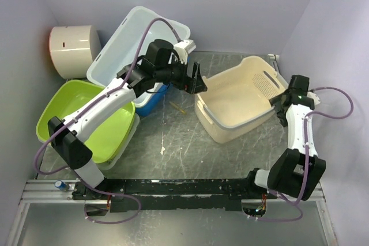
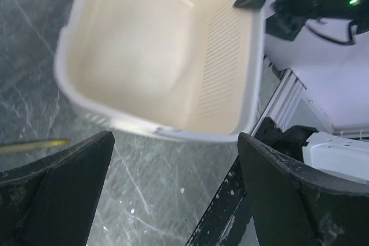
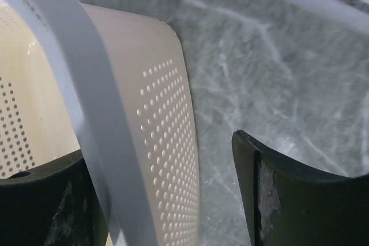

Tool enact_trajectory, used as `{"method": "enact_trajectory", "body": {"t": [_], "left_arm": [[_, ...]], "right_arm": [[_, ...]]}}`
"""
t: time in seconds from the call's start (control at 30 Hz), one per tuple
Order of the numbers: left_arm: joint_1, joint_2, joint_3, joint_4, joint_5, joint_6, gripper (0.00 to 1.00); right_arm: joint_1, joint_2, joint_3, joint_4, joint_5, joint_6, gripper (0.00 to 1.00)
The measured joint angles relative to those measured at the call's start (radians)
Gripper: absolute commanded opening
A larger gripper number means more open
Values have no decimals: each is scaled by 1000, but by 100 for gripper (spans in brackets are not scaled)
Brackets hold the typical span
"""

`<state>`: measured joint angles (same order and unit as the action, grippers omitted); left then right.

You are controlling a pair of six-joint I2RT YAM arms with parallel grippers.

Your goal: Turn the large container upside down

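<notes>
The large container (image 1: pixel 135 36) leans at the far left, well apart from both jaws. The left gripper (image 1: pixel 196 83) hangs spread wide at the left edge of the cream basket (image 1: pixel 239 99). The right gripper (image 3: pixel 167 165), jaws spread, straddles that basket's right rim.

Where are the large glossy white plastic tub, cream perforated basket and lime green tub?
Large glossy white tub (image 1: pixel 124 41), top view, inner wall.
Cream perforated basket (image 1: pixel 233 99), top view, bare floor.
Lime green tub (image 1: pixel 72 99), top view, inner wall.
</notes>
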<state>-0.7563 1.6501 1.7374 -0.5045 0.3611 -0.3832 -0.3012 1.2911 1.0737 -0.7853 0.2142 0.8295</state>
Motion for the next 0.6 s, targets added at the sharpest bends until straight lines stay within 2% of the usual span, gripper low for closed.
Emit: {"method": "enact_trajectory", "body": {"t": [0.13, 0.27, 0.37, 0.47, 0.6], "left_arm": [[-4, 5, -57, -21, -12, 1, 100], [-5, 5, -148, -15, -9, -17, 100], [-14, 5, -206, -15, -6, -45, 100], [-40, 9, -217, 6, -3, -80, 100], [-89, 37, -217, 93, 23, -135, 100]], "right_arm": [[-73, -39, -16, -2, -28, -40, 77], [-70, -111, 7, 3, -131, -139, 81], [-65, -135, 84, -10, -152, -211, 83], [-47, -155, 160, -2, -157, -265, 83], [-16, -199, 164, 62, -254, -323, 84]]}}
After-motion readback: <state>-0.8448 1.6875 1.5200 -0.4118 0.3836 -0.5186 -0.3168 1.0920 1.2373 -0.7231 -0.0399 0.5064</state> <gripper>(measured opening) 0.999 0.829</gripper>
